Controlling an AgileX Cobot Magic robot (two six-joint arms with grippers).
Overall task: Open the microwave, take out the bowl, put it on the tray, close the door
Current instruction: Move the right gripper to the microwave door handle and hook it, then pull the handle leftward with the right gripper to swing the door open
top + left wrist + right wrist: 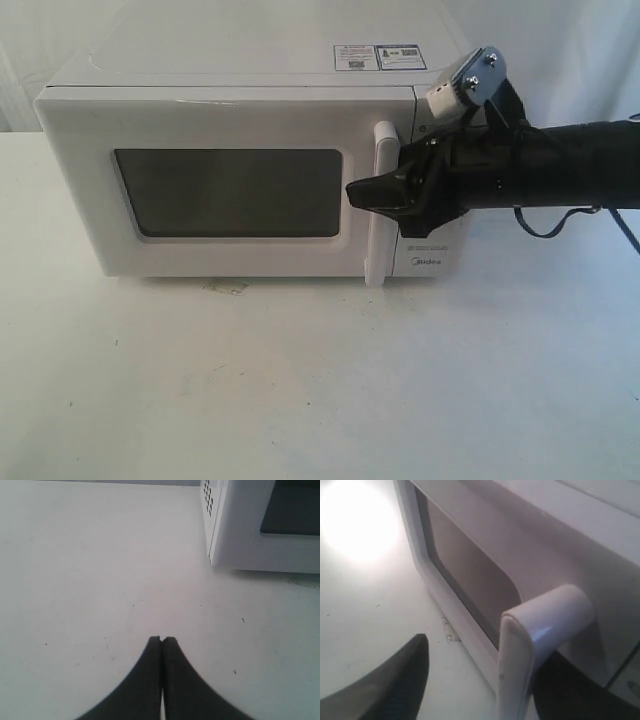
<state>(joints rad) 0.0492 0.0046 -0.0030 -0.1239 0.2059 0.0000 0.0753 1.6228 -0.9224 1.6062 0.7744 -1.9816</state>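
The white microwave (250, 100) stands at the back of the table, and its door (80, 180) with the dark window (230, 192) looks closed. The bowl is hidden and no tray is in view. My right gripper (362, 192) is open at the vertical bar handle (380, 245). In the right wrist view the handle (520, 650) stands between the jaws of this gripper (490, 655): one finger lies behind the bar, the other well clear in front of the door. My left gripper (162, 639) is shut on nothing, over bare table near the microwave's corner (235, 540).
The right arm (560, 165) covers the control panel. Stickers (380, 56) sit on the microwave's top. A small stain (225, 287) marks the white table (320, 380) below the door. A white backdrop hangs behind.
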